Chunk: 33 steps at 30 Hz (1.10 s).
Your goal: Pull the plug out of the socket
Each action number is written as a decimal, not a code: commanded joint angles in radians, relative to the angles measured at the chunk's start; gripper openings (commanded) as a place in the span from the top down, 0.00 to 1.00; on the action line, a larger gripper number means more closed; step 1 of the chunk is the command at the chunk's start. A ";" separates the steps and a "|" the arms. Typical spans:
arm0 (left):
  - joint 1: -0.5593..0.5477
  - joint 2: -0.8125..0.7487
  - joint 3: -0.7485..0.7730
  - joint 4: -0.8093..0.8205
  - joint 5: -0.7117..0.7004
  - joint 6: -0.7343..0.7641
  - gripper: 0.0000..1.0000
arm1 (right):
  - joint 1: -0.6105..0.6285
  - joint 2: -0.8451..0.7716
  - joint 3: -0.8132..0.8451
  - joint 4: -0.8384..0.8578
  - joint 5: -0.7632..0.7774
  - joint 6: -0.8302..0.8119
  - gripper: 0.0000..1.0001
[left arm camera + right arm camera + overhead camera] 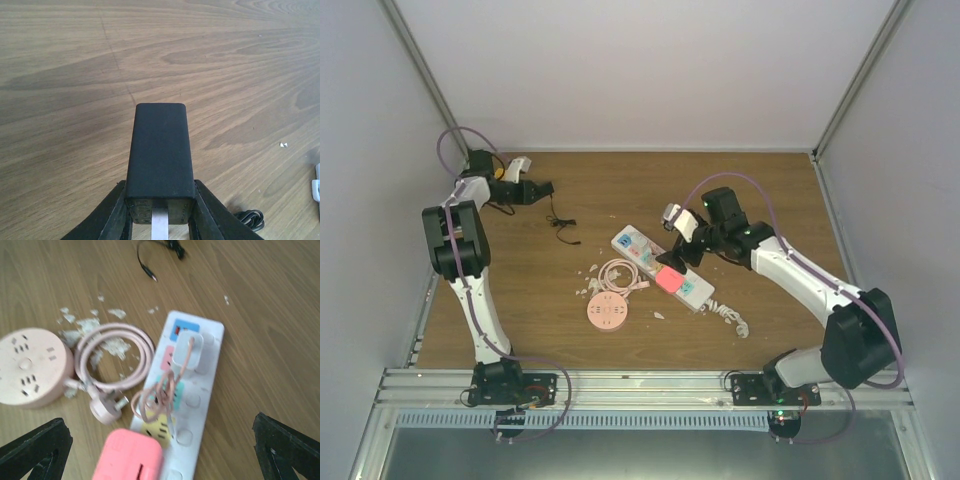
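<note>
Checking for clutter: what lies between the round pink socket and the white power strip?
A coiled pink cable with its plug, plus white crumbs, between round pink socket and white power strip; clearest in the right wrist view.

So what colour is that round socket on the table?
The round socket is pale pink; the right wrist view shows it best.

You're looking at a smooth wood-grain tabletop (pixel 75 60) with a faint sheen, a matt black plastic adapter (pixel 160 150) with a bright metal blade (pixel 160 226) at its near end, a glossy white plastic power strip (pixel 206 390), and a round hub (pixel 27 367) and a chunky plug (pixel 130 455) in smooth pink plastic.
</note>
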State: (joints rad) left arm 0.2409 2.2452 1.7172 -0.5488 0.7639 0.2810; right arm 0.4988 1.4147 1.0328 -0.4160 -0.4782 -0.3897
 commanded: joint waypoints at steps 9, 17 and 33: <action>0.017 -0.060 -0.028 0.067 -0.054 -0.017 0.42 | -0.011 -0.048 -0.089 -0.089 0.263 -0.087 0.00; 0.017 -0.199 -0.130 0.087 -0.098 0.043 0.21 | -0.011 -0.073 -0.144 -0.118 0.318 -0.109 0.00; -0.053 -0.577 -0.520 0.105 -0.077 0.220 0.01 | 0.028 -0.034 -0.215 -0.189 0.316 -0.182 0.00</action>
State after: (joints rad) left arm 0.2279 1.7435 1.2774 -0.4664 0.6689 0.4305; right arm 0.5148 1.3586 0.8444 -0.5884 -0.1871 -0.5457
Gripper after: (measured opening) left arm 0.990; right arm 0.995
